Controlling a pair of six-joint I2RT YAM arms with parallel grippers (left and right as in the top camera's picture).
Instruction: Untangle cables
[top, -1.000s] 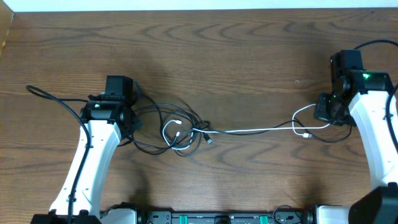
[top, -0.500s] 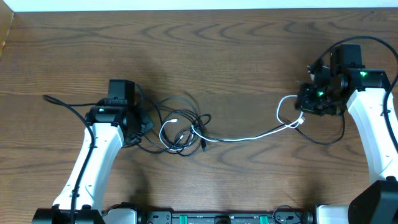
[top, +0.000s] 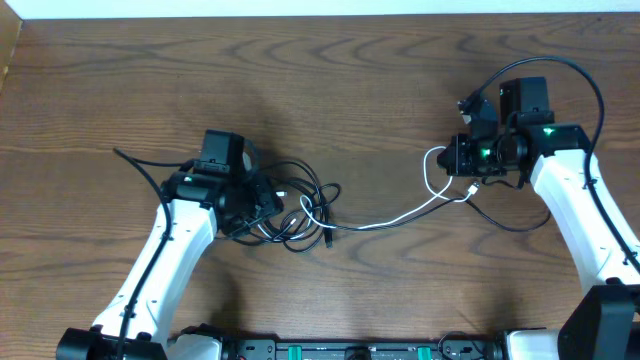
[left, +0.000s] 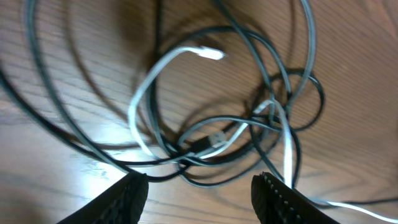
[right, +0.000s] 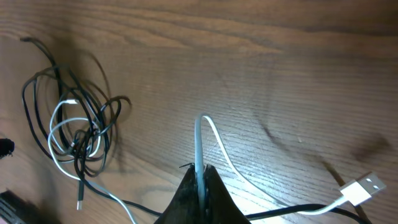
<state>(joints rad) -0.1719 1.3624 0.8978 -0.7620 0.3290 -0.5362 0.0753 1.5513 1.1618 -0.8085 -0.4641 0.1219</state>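
Tabletop (top: 330, 80) of brown wood grain spans the whole overhead view. The left arm (top: 165, 260) reaches up from the near edge toward the middle, and the right arm (top: 580, 210) does the same on the far right. Between them, nearer the left arm, the black cables (top: 300, 190) lie flat on the wood in a loose knot of overlapping loops. The white cable (top: 400, 215) is coiled into that knot and then runs out of it to the right, across bare wood, up to the right gripper (right: 199, 186). Its jaws are pressed together on a small upright loop of the white cable, lifted well above the table. The left gripper (left: 202, 202) hangs over the left part of the knot, jaws parted, gripping nothing; the loops lie below its fingertips (left: 127, 196). A white USB plug (right: 364, 186) rests on the table near the right gripper, and a small black plug (top: 328, 240) pokes out below the knot.
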